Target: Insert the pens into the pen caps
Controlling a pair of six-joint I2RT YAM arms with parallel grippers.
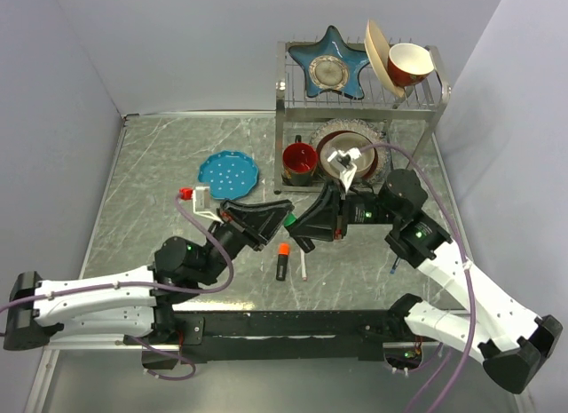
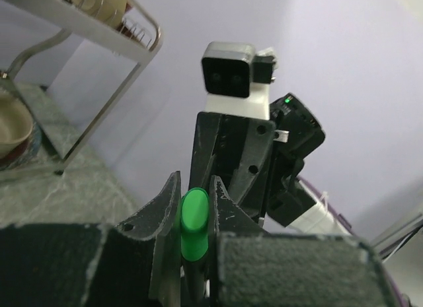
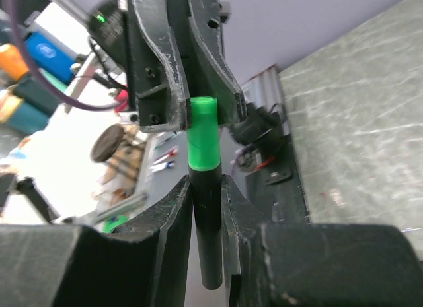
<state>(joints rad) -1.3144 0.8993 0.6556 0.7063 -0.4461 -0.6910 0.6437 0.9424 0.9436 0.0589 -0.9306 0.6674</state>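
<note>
Grey marbled surface, enclosed by plain lilac walls.

1. Left arm and right arm rise from the near edge. They reach inward and meet tip to tip above the middle of the surface.
2. Right jaws: closed to a narrow gap on the black body of a marker, one pad on each side. The marker lies slantwise across the jaws, with its rear end sticking out past them on the near side.
3. Green cap: sits on the marker's front end, its base meeting the black body. Whether it is fully seated cannot be told.
4. Left jaws: nearly closed, pinching the cap's outer end from the opposite side. Both wrist views confirm contact on both faces.
5. On the surface just nearer than the jaws lies a black marker with an orange cap. A thin white pen lies just beside it, roughly parallel and apart from it.
6. A thin dark pen lies close by the right arm; its colour is too small to confirm.
7. Blue plate: farther back, left of centre, flat on the surface.
8. Dish rack: at the far side. A star dish and a red bowl sit on top, and a red mug stands underneath.
</note>
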